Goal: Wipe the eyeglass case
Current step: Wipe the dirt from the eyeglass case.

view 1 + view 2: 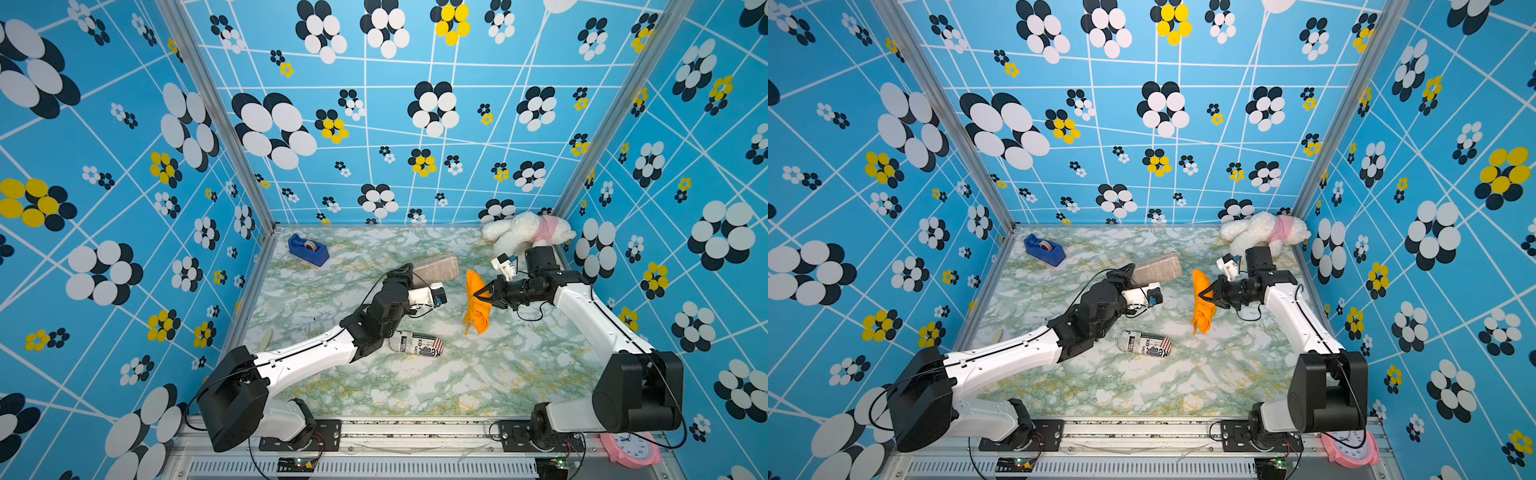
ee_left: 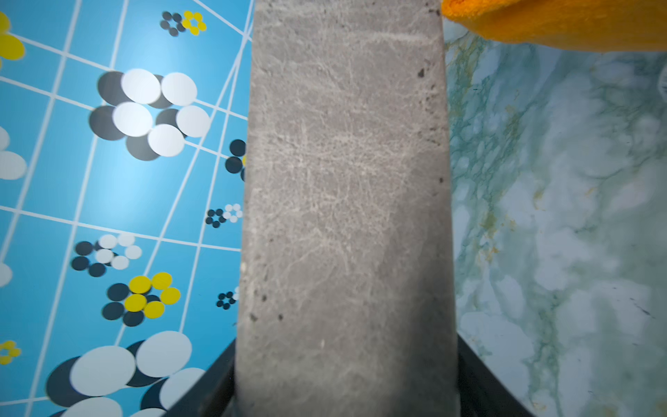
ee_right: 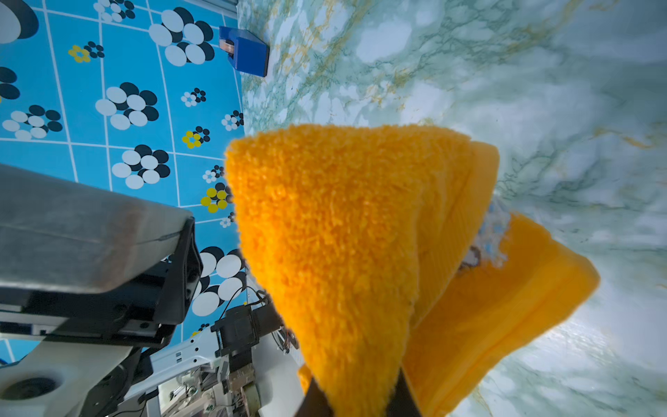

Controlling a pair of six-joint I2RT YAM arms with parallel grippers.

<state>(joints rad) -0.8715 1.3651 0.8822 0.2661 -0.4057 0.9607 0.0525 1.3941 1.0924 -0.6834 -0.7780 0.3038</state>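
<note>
The grey eyeglass case is held off the marble table, with my left gripper shut on its left end. It fills the middle of the left wrist view as a long scuffed grey slab between the black fingers. My right gripper is shut on a folded orange cloth, which hangs just right of the case with a small gap between them. The cloth's edge shows past the case's far end.
A blue tape dispenser sits at the back left and a white plush toy at the back right corner. A newsprint-patterned pouch lies on the table beside the left forearm. A pink clock rests on the front rail.
</note>
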